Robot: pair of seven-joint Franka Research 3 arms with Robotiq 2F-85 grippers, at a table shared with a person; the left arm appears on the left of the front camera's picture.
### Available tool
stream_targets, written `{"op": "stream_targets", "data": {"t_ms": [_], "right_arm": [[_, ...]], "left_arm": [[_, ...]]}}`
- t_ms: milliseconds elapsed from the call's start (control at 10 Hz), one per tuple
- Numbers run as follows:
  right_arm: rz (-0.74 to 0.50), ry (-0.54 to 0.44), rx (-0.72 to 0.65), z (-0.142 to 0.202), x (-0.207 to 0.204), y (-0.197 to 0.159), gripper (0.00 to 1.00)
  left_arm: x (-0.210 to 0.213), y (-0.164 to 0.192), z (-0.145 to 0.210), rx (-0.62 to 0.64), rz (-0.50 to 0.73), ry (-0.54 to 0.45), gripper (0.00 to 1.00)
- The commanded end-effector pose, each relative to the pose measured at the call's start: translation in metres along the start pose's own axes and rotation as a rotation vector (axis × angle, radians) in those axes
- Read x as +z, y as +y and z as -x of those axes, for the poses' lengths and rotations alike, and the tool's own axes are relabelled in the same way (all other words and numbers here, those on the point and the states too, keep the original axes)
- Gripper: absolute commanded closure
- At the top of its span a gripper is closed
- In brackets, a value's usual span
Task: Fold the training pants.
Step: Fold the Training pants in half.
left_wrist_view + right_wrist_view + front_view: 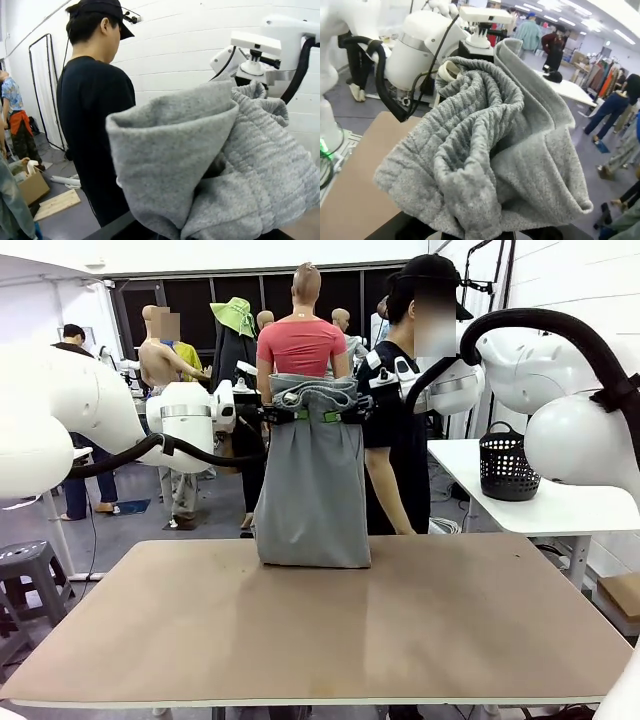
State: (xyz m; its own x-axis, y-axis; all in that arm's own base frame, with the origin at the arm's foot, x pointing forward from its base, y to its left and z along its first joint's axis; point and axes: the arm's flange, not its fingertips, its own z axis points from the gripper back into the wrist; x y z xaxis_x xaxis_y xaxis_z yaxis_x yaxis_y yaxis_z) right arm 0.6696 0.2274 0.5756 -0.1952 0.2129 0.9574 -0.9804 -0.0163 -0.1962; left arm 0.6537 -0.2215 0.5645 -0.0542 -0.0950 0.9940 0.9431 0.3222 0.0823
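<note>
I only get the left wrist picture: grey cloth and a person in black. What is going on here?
Observer: Both grippers hold the training pants up by the top edge, left gripper and right gripper close together.
Operator: Do they hang free?
Observer: No, the lower end rests on the table.
Operator: Is the person helping?
Observer: The person stands behind the pants at the far side; I see no hand on the cloth.
Operator: Anything else nearby?
Observer: A black basket sits on a white side table on the right.
</note>
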Motion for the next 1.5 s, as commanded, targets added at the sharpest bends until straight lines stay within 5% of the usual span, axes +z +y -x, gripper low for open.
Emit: {"op": "stream_targets", "data": {"t_ms": [0,300,800,1400], "right_arm": [[-0.051,0.016,-0.052,0.005,0.010,0.013,1.00],[-0.113,-0.008,-0.213,-0.006,0.006,0.046,1.00],[-0.152,0.084,-0.562,0.040,0.002,0.108,1.00],[-0.148,0.065,-0.545,0.045,-0.009,0.102,1.00]], "left_arm": [[0.032,-0.015,-0.002,0.066,0.024,-0.053,1.00],[0.044,-0.049,0.014,0.194,0.074,-0.070,1.00],[0.047,-0.100,0.061,0.383,0.096,-0.053,1.00],[0.035,-0.105,0.082,0.364,0.125,-0.004,1.00]]}}
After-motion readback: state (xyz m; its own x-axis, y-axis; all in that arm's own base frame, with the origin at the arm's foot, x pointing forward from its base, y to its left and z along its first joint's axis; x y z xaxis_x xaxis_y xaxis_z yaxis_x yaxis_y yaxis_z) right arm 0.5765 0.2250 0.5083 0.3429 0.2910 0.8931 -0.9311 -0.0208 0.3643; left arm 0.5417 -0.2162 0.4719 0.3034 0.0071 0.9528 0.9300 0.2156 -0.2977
